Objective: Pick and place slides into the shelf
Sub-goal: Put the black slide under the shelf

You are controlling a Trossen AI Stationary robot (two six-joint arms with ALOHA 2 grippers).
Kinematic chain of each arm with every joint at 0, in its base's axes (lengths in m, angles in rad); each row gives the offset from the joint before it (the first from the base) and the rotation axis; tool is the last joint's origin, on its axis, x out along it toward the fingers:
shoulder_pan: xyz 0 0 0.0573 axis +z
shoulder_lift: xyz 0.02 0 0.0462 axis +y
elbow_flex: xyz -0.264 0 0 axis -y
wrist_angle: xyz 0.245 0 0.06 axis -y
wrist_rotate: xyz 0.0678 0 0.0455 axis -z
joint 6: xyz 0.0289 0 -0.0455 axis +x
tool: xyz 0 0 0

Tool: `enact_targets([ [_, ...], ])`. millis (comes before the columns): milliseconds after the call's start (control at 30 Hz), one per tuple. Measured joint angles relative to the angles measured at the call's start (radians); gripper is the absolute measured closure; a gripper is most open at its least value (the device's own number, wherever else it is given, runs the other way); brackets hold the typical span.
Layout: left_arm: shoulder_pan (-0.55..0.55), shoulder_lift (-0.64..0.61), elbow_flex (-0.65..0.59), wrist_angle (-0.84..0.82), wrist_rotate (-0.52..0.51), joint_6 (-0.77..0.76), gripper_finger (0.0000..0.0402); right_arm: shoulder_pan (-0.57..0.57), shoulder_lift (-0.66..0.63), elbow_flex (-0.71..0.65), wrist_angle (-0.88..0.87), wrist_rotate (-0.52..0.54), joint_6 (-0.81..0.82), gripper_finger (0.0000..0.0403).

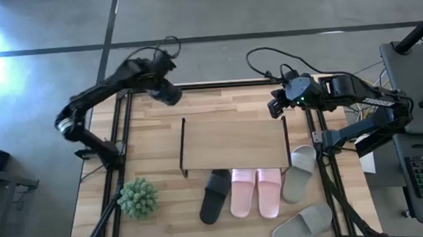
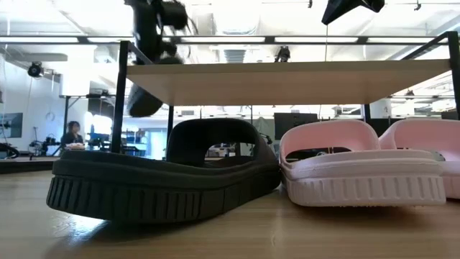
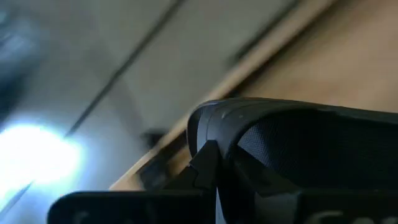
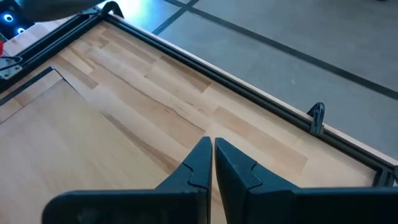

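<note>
The shelf (image 1: 233,143) sits in the middle of the table (image 1: 158,213), its plywood top bare. Sticking out from under its near edge are one black slide (image 1: 215,195) and, touching it at three o'clock, the pink pair (image 1: 256,192) side by side. Just to the right of those, by the shelf's right corner, a grey-beige slide (image 1: 299,173) lies tilted, and its mate (image 1: 304,223) lies apart at about five o'clock from the shelf, near the table's front edge.

From table height the black slide (image 2: 165,176) and the pink ones (image 2: 359,173) rest on the tabletop beneath the shelf's board (image 2: 287,78).

The second black slide (image 1: 167,94) is up in the air at roughly eleven o'clock from the shelf, over the table's far edge, clamped in the left gripper (image 1: 158,81). In the left wrist view the dark finger (image 3: 205,165) presses against the slide's rim (image 3: 292,140).

The right gripper (image 1: 277,103) hangs at the shelf's far right corner, about one o'clock, holding nothing; in its wrist view the fingertips (image 4: 200,158) are pinched together with only a sliver between them, over bare wood.

A small green plant (image 1: 137,197) stands at eight o'clock from the shelf. Far off in the room behind, a person (image 2: 72,134) sits at a desk.
</note>
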Motion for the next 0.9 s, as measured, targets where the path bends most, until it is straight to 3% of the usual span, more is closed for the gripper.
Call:
enact_targets([
  [67, -0.026, -0.061, 0.0, 0.034, 0.192, 0.121, 0.0401, 0.0, 0.002, 0.0, 0.0, 0.0, -0.002, 0.039],
  [133, -0.068, -0.104, 0.0, 0.041, 0.305, 0.155, 0.0401, 0.0, 0.002, 0.0, 0.0, 0.0, -0.002, 0.039],
  [333, -0.244, -0.203, 0.0, 0.026, 0.291, 0.139, 0.0401, 0.0, 0.002, -0.002, 0.001, 0.0, 0.0, 0.039],
  [433, -0.394, -0.237, 0.0, 0.024, 0.208, 0.138, 0.0401, 0.0, 0.002, -0.003, 0.001, -0.001, 0.002, 0.039],
  [600, -0.69, -0.251, 0.0, -0.014, -0.126, 0.167, 0.0401, 0.0, 0.002, -0.004, 0.001, -0.003, 0.002, 0.039],
  [700, -0.843, -0.236, 0.0, -0.05, -0.276, 0.104, 0.0401, 0.0, 0.002, -0.004, 0.001, -0.004, 0.002, 0.039],
  [767, -0.922, -0.214, 0.0, -0.059, -0.314, 0.04, 0.0401, 0.0, 0.002, -0.004, 0.001, -0.004, 0.003, 0.039],
  [900, -1.047, -0.169, 0.0, -0.063, -0.271, 0.02, 0.0401, 0.0, 0.002, -0.004, 0.001, -0.004, 0.002, 0.039],
])
